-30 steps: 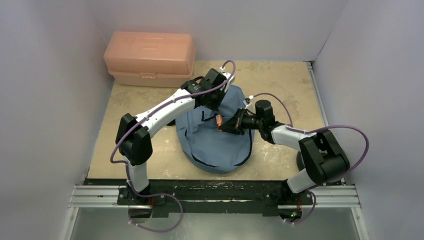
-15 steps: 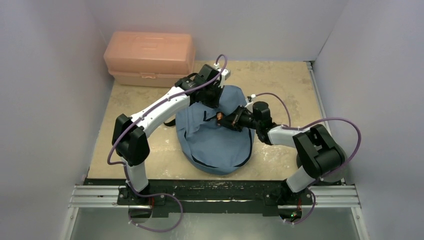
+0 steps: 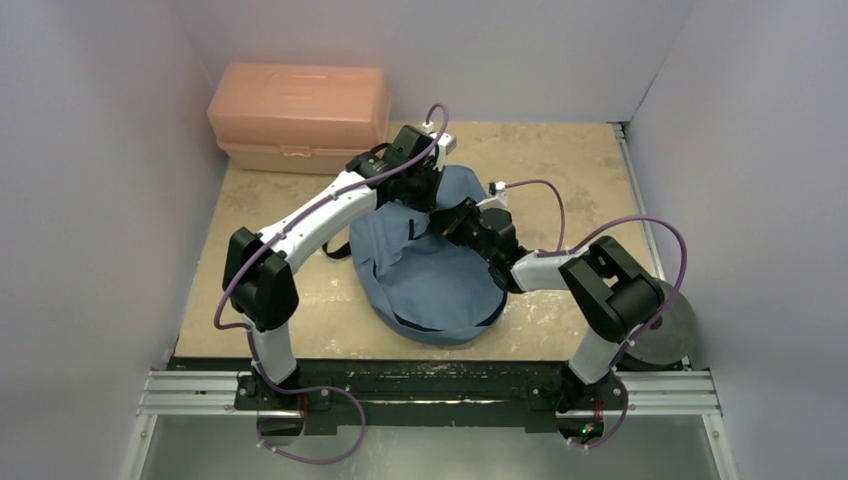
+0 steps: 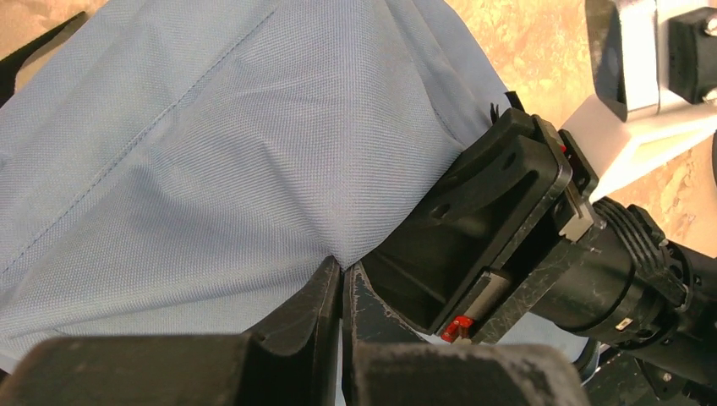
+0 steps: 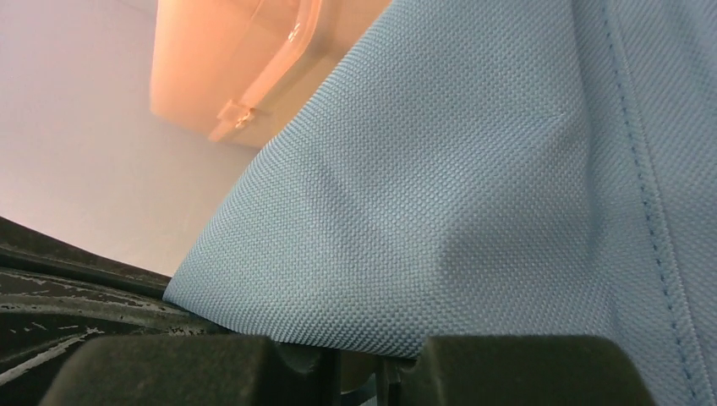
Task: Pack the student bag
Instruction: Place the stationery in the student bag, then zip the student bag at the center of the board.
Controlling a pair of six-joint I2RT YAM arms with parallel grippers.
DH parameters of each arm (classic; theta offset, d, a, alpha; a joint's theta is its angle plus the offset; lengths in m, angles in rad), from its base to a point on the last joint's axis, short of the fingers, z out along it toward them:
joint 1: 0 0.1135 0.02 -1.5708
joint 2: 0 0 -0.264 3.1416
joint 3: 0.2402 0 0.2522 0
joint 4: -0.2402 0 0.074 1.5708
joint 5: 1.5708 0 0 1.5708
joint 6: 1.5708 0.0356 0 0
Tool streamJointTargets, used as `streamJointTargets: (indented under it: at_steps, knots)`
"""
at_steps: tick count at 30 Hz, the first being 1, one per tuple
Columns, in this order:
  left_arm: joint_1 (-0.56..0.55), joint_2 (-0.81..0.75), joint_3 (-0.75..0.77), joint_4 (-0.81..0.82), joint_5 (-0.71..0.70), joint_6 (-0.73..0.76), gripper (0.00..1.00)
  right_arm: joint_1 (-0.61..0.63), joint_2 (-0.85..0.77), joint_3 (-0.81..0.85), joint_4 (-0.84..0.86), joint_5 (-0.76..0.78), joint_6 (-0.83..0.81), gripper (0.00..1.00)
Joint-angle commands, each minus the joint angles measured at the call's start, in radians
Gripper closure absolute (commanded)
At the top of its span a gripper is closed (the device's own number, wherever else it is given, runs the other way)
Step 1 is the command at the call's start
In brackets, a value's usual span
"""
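Observation:
The dusty-blue student bag point(image 3: 430, 275) lies mid-table, its far edge lifted. My left gripper point(image 3: 424, 196) is shut on a pinch of the bag's fabric point(image 4: 254, 152); its jaws point(image 4: 345, 269) meet on the fold. My right gripper point(image 3: 455, 220) reaches from the right under that lifted edge, and its black body shows in the left wrist view point(image 4: 490, 228). In the right wrist view blue fabric point(image 5: 473, 186) drapes over the right gripper point(image 5: 357, 372). Its jaws stand a narrow gap apart with a small tan-orange thing between them, mostly hidden.
A salmon-pink plastic box point(image 3: 298, 115) stands at the back left, also in the right wrist view point(image 5: 228, 68). A black strap point(image 3: 337, 250) trails from the bag's left side. White walls close in left, back and right.
My right gripper has pushed toward the back, under the lifted fabric; the small orange thing at its tip no longer shows from above. My left gripper stayed about where it was, still holding the fabric.

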Motion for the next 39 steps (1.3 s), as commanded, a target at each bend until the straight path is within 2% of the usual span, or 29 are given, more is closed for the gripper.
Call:
streamJointTargets:
  at_steps: [1, 3, 7, 9, 11, 14, 16, 20, 25, 27, 30, 32, 35, 36, 39]
  knots:
    - [-0.012, -0.072, 0.019, 0.01, 0.099, -0.035, 1.0, 0.003, 0.02, 0.04, 0.011, 0.183, -0.129, 0.81]
    - [-0.003, -0.07, 0.021, 0.003, 0.087, -0.04, 1.0, 0.014, -0.011, 0.006, -0.013, 0.178, -0.156, 0.71]
    - [0.025, -0.077, 0.015, -0.002, 0.109, -0.08, 1.0, 0.036, -0.091, -0.021, -0.142, 0.176, -0.218, 0.62]
    - [0.041, -0.093, 0.006, -0.002, 0.128, -0.104, 0.85, 0.036, -0.123, -0.019, -0.208, 0.174, -0.245, 0.59]
    - [0.057, -0.126, -0.011, 0.001, 0.144, -0.123, 0.66, 0.037, -0.159, -0.009, -0.275, 0.167, -0.273, 0.58]
    - [0.078, -0.216, -0.064, 0.006, 0.142, -0.134, 0.51, 0.035, -0.218, 0.011, -0.401, 0.141, -0.316, 0.53]
    - [0.099, -0.306, -0.126, 0.016, 0.115, -0.139, 0.45, 0.035, -0.258, 0.034, -0.505, 0.097, -0.361, 0.47]
    - [0.149, -0.51, -0.321, 0.057, 0.069, -0.167, 0.4, 0.035, -0.35, 0.088, -0.749, -0.005, -0.488, 0.38]
    - [0.168, -0.78, -0.642, 0.145, -0.021, -0.268, 0.28, 0.039, -0.498, 0.104, -0.752, -0.288, -0.761, 0.19]
    - [0.168, -0.871, -0.744, 0.194, -0.011, -0.329, 0.23, 0.046, -0.499, 0.191, -0.788, -0.336, -0.761, 0.18]
    - [0.169, -0.966, -0.824, 0.201, -0.004, -0.372, 0.21, 0.056, -0.418, 0.326, -0.825, -0.307, -0.646, 0.2]
    - [0.168, -1.016, -0.857, 0.193, -0.001, -0.39, 0.2, 0.064, -0.326, 0.417, -0.887, -0.288, -0.576, 0.24]
    - [0.168, -1.087, -0.894, 0.182, 0.002, -0.407, 0.2, 0.086, -0.2, 0.521, -0.962, -0.226, -0.562, 0.3]
    - [0.169, -1.117, -0.91, 0.161, 0.013, -0.409, 0.2, 0.089, -0.134, 0.546, -0.946, -0.189, -0.584, 0.34]
    - [0.168, -1.134, -0.935, 0.152, 0.033, -0.414, 0.2, 0.091, -0.074, 0.554, -0.911, -0.187, -0.608, 0.42]
